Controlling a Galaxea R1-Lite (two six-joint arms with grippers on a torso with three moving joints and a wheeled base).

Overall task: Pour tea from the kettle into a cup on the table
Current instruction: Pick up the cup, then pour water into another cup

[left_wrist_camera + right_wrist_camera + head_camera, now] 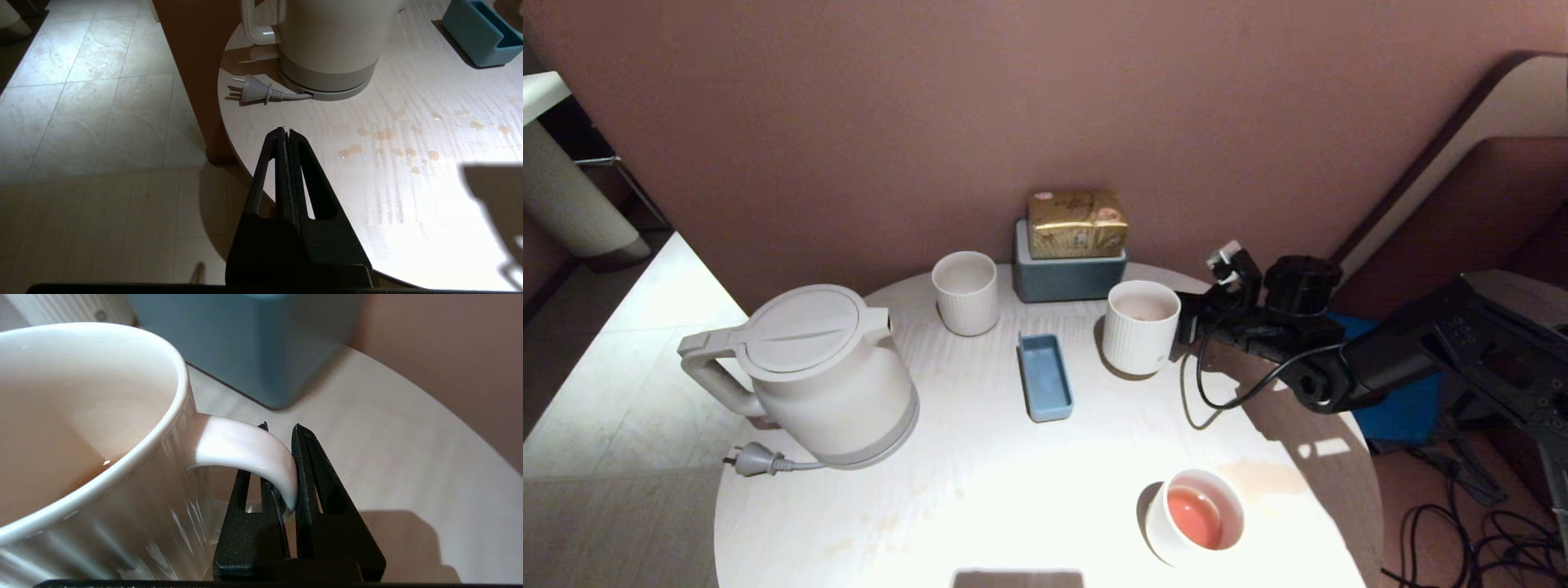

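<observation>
I see my right gripper (286,465) clamped on the handle of the cup (1140,336), right of centre in the head view — a little tea (92,475) sits in its bottom. The kettle (821,376) stands at centre left on the table (980,498), its plug (756,460) lying beside it. My left gripper (286,132) hangs closed and empty off the table's edge — spilled drops (386,143) show near it. A smooth cup (1196,516) of tea sits lower right.

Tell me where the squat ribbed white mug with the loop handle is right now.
In the head view, the ribbed white mug is held right of centre just above the round white table, just in front of the grey-blue box, its handle pinched by the right gripper.
</observation>
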